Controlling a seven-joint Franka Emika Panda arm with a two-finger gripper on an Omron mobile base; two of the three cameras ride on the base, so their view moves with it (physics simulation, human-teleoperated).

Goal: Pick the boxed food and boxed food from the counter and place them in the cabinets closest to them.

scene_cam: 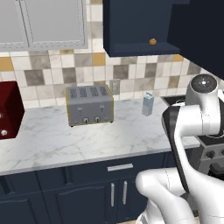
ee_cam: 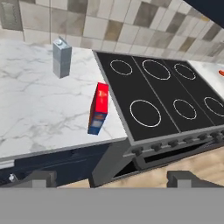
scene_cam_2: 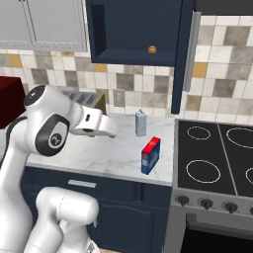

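One boxed food (scene_cam_2: pixel 151 155), a small upright blue box with a red part and white label, stands on the white marble counter (scene_cam_2: pixel 111 148) near its front edge, just left of the stove. The hand view shows this box (ee_cam: pixel 98 109) ahead and a little left of centre, well beyond my gripper (ee_cam: pixel 111 178). My gripper is open, its two dark fingertips (ee_cam: pixel 41 177) set wide apart with nothing between them. Above the counter hangs a navy wall cabinet (scene_cam_2: pixel 133 29) with its door (scene_cam_2: pixel 185 54) swung open.
A pale grey-blue carton (scene_cam_2: pixel 141 122) stands near the backsplash behind the box. A silver toaster (scene_cam: pixel 89 105) sits mid-counter and a dark red object (scene_cam: pixel 8 111) at far left. The black stove (scene_cam_2: pixel 217 158) adjoins the counter on the right. A small orange thing (scene_cam_2: pixel 152 49) lies in the open cabinet.
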